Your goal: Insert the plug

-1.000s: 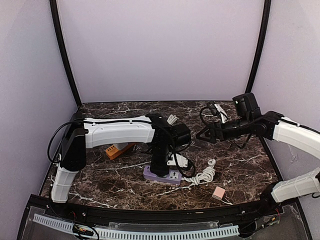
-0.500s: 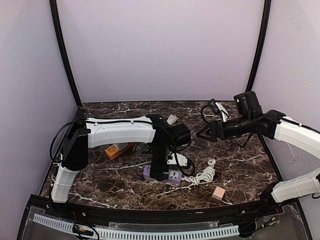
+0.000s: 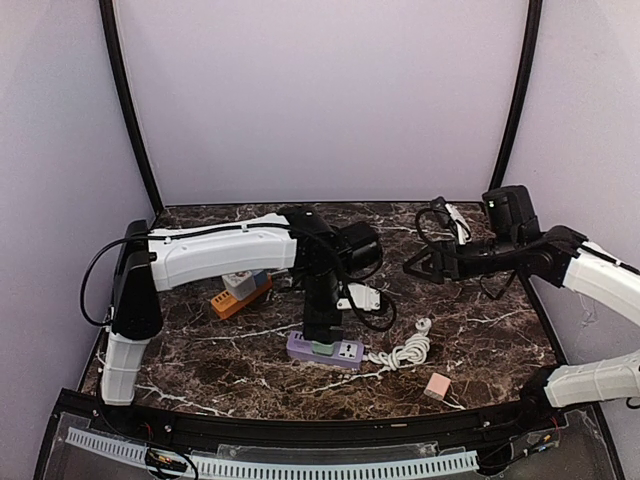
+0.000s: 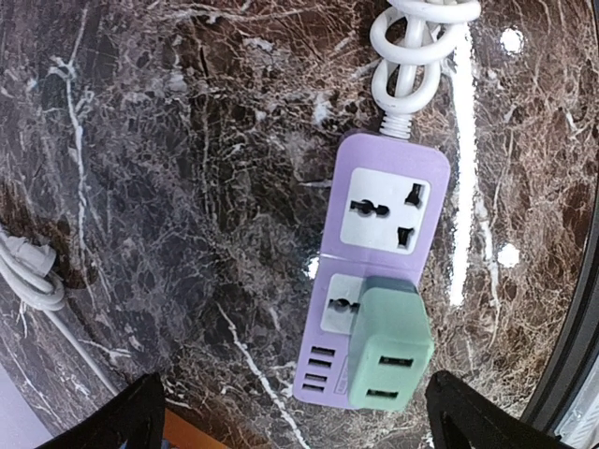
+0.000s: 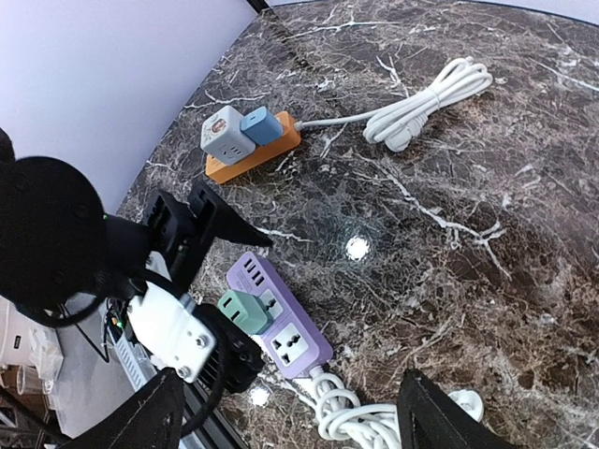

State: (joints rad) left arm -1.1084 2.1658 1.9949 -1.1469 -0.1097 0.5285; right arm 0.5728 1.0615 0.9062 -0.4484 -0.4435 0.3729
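A purple power strip (image 3: pixel 345 353) (image 4: pixel 379 154) (image 5: pixel 245 271) lies on the marble table near the front. A green plug (image 4: pixel 386 351) (image 5: pixel 243 311) sits in the strip's socket nearest its USB end. My left gripper (image 3: pixel 322 338) (image 4: pixel 299 416) hangs straight above that end, open wide, its fingers (image 4: pixel 126 421) well clear of the plug on either side. My right gripper (image 3: pixel 412 268) (image 5: pixel 295 426) hovers open and empty to the right of the strip, higher up and pointing left.
An orange power strip (image 3: pixel 238 298) (image 5: pixel 253 154) carrying a grey and a blue cube lies behind the left arm. The purple strip's white cord (image 3: pixel 405 352) is coiled at its right end. A pink cube (image 3: pixel 437 386) sits front right. A bundled white cable (image 5: pixel 426 94) lies near the back.
My left gripper has opened, let go of the green plug and risen a little above the strip. The right arm has drifted slightly to the right.
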